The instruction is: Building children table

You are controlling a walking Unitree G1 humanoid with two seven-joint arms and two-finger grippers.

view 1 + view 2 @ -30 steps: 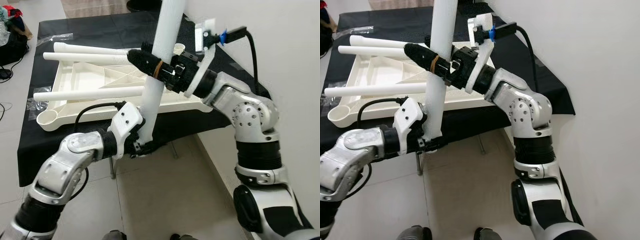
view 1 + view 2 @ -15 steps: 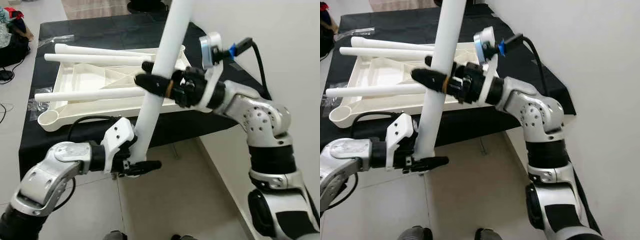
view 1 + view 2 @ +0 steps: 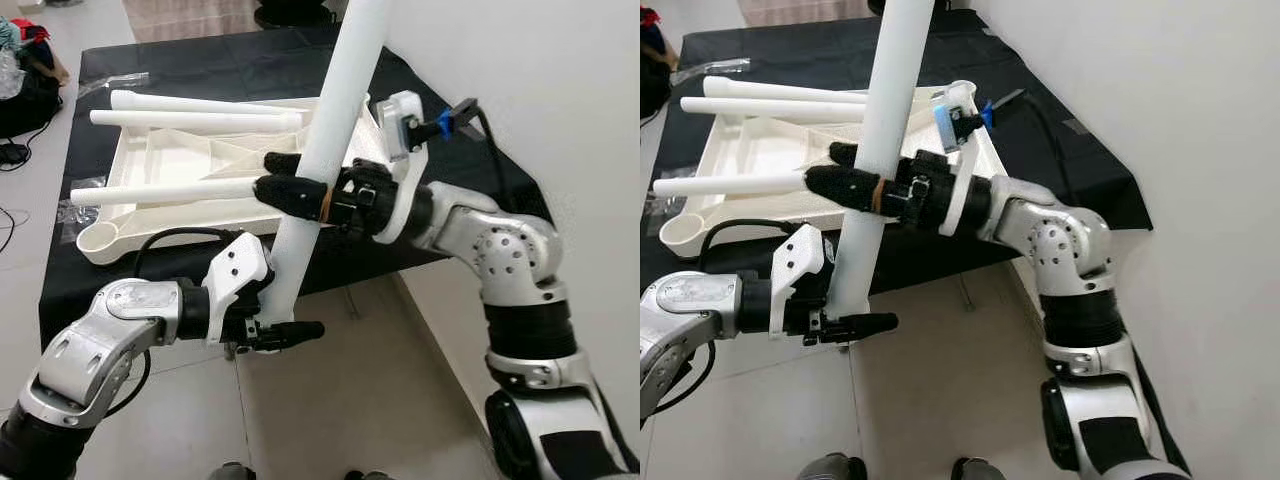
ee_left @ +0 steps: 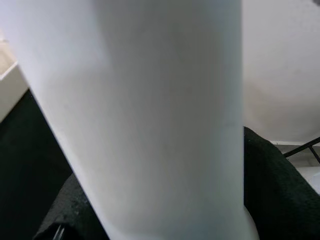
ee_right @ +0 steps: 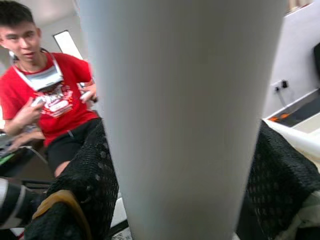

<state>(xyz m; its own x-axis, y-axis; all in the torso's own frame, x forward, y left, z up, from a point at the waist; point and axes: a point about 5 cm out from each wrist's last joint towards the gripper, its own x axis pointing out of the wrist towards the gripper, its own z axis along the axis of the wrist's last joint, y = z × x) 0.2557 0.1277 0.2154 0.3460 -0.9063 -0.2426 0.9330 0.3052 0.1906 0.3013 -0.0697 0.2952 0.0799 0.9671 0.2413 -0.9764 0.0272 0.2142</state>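
A long white table leg (image 3: 340, 90) stands tilted in front of me, its top leaning right. My left gripper (image 3: 290, 322) is shut on its lower end, one black finger (image 3: 305, 328) poking out to the right. My right gripper (image 3: 272, 176) is shut on the leg's middle, with a finger on each side; the right wrist view shows the leg (image 5: 185, 110) close up between the black pads (image 5: 90, 180). Behind, the white table top (image 3: 160, 215) lies on a black-covered table (image 3: 200, 60), with three loose legs (image 3: 160, 190) lying across it.
A white wall (image 3: 560, 100) runs close along my right side. Tiled floor (image 3: 330, 420) lies below the black table's near edge. Bags and cables (image 3: 25, 70) sit on the floor at the far left. A person in a red shirt (image 5: 45, 105) sits beyond the leg.
The leg has tipped further right and its lower end shifted with my left gripper. My right arm has lowered and its wrist turned, still holding the leg's middle.
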